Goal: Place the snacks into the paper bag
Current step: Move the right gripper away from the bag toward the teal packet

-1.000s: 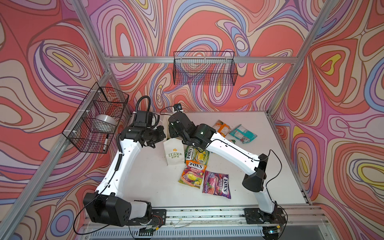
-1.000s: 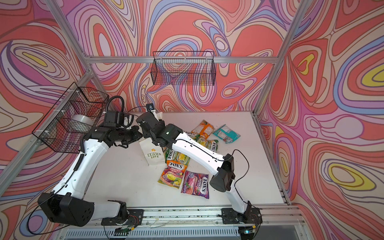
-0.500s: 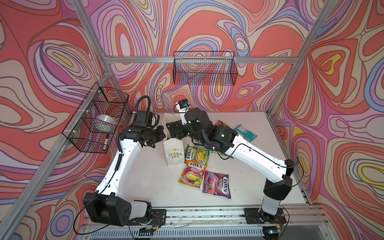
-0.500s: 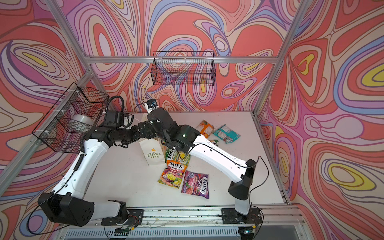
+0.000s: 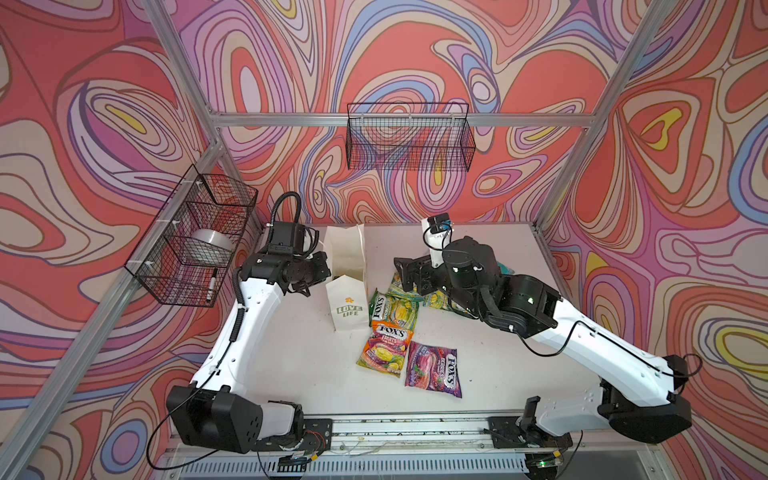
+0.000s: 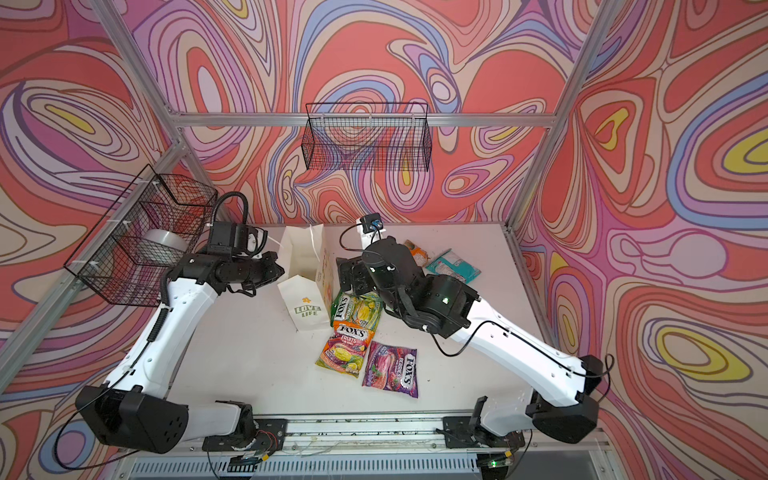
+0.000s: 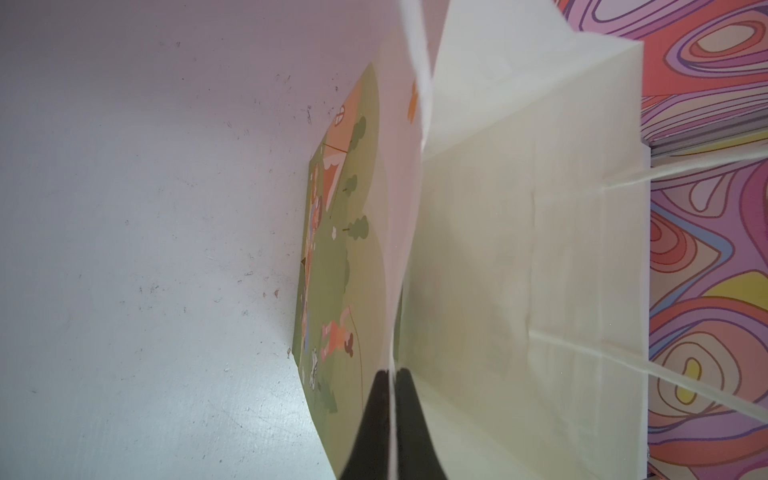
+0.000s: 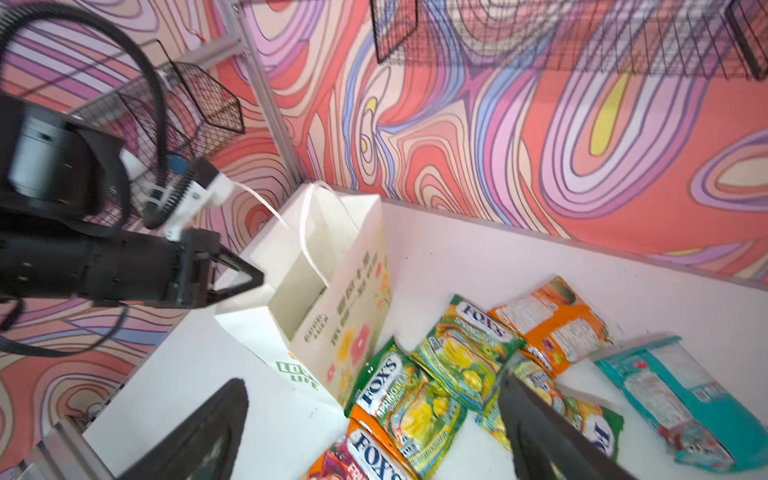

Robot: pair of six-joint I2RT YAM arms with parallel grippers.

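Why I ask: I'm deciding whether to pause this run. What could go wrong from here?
The left end effector pinches only the thin rim of the bag; a knock from the other arm could tear or tip it.
The open right end effector hangs over overlapping green packets, so it might lift two at once or drag a neighbour.

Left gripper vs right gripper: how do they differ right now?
The left gripper is shut, pinching a wall of the paper bag at its rim; the right gripper is wide open and holds nothing. The left gripper sits at the bag's mouth; the right gripper hangs over the green FOX'S packets beside the bag. Both have black fingers.
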